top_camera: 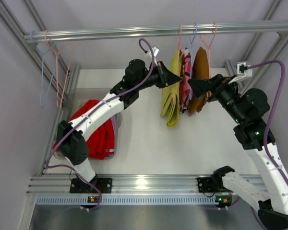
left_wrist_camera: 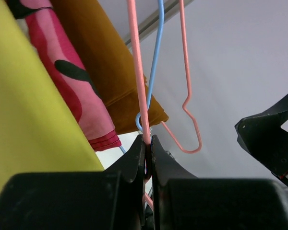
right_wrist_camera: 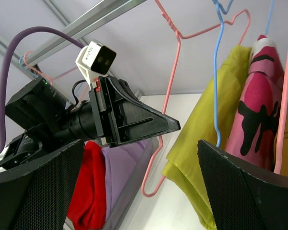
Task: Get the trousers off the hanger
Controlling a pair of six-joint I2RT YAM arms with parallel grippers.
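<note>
Trousers (top_camera: pixel 171 96), yellow-green: draped doubled from the rail (top_camera: pixel 149 31), long axis vertical, folded end pointed down at the counter (top_camera: pixel 139 143), just left of a pink patterned garment (top_camera: pixel 186 81) and a brown garment (top_camera: pixel 200 72). Red trousers (top_camera: pixel 93 129) and lilac trousers (right_wrist_camera: pixel 125 177) heaped in a clear bin (right_wrist_camera: pixel 134 182), well off to the left on the counter. Left end effector (left_wrist_camera: pixel 148 143) pressed together on the wire of a pink hanger (left_wrist_camera: pixel 137 72) just beside the yellow-green cloth; right end effector (top_camera: pixel 194 85) spread wide, gripped nothing, near the brown garment.
</note>
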